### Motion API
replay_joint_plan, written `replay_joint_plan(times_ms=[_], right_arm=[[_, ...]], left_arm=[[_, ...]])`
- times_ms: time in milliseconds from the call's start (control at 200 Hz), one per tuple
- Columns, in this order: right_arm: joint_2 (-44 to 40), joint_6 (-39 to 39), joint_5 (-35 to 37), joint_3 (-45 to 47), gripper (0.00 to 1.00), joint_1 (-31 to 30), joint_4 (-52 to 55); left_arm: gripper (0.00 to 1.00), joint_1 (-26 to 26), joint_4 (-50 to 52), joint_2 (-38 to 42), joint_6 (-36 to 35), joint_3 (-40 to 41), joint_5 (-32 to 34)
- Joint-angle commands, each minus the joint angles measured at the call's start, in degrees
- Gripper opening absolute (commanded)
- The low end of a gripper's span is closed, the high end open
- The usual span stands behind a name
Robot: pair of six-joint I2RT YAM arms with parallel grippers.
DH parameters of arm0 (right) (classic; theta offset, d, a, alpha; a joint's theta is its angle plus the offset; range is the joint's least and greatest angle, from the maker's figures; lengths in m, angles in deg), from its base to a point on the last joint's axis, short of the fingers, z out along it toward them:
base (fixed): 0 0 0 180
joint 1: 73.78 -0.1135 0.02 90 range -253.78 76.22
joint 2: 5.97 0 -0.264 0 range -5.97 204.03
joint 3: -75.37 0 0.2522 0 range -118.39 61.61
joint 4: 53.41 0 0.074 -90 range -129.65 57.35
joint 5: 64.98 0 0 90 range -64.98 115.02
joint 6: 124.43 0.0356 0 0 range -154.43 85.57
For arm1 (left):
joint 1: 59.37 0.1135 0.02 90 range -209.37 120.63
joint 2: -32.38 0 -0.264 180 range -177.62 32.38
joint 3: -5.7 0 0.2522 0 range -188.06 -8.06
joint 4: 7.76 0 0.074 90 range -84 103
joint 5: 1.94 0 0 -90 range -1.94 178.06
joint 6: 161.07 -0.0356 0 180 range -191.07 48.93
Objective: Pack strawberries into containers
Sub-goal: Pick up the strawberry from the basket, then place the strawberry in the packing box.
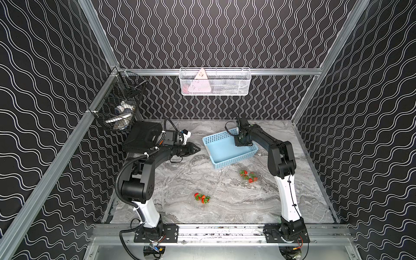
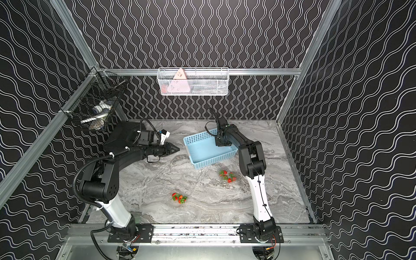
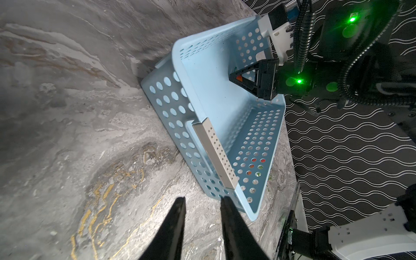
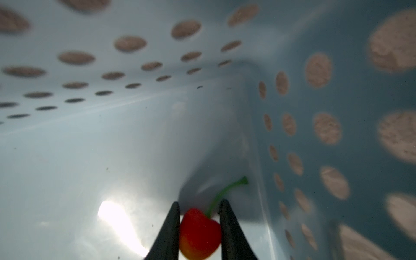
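The right gripper (image 4: 199,234), low in the frame inside the blue basket (image 1: 225,155), clamped a red berry (image 4: 199,234), its stem pointing into the corner. The left gripper (image 1: 196,149) sat together, empty, at the basket's left.

We see grey marbled tabletop (image 1: 180,180). On it: light-blue perforated basket (image 1: 225,155) toward back; two clear containers holding strawberries, one near basket (image 1: 248,176), one nearer front (image 1: 202,198).

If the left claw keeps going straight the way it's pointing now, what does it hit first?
Most likely the blue basket: the left claw points across the table at its near end wall, with only bare marble between in the wrist view. It may pass over the rim; height is unclear.
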Motion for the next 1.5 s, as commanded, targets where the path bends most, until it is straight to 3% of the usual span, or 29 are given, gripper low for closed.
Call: replay_joint_plan(times_ms=[0, 345, 470, 716, 846, 1056, 1341, 1496], right_arm=[[-2.35, -0.44, 0.02, -0.1, 0.13, 0.06, 1.93], [-8.93, -0.07, -2.41, -0.56, 0.1, -0.05, 3.64], [-14.85, 0.02, -5.68, 3.61, 0.11, -1.91, 4.13], [-35.07, 2.3, -16.87, 22.54, 0.13, -13.93, -1.36], [-40.77, 6.08, -22.3, 30.83, 0.14, -23.53, -4.92], [-41.1, 12.75, -25.19, 39.8, 0.14, -33.76, -11.5], [-35.18, 13.99, -25.47, 40.14, 0.15, -40.07, -15.44], [-33.51, 14.84, -24.75, 42.06, 0.17, -41.65, -16.62]], left_arm=[[0.32, 0.12, -0.11, 0.11, -0.64, -0.36, -0.8], [0.32, 0.12, -0.52, 0.7, -0.42, -0.14, -0.9], [0.32, 0.12, -0.61, 0.58, -0.19, -0.23, -0.93], [0.33, 0.12, -0.94, 2.21, 0.17, 0.15, -0.41], [0.45, 0.62, -1.56, 4.82, 1.17, 0.81, 0.87], [0.58, 4.2, 0.72, 15.28, 3.11, 2.21, 4.28], [0.58, 8.02, 15.77, 39.22, 2.6, 10.22, 11.76], [0.58, 9.23, 22.43, 47.42, 1.46, 12.85, 13.67]])
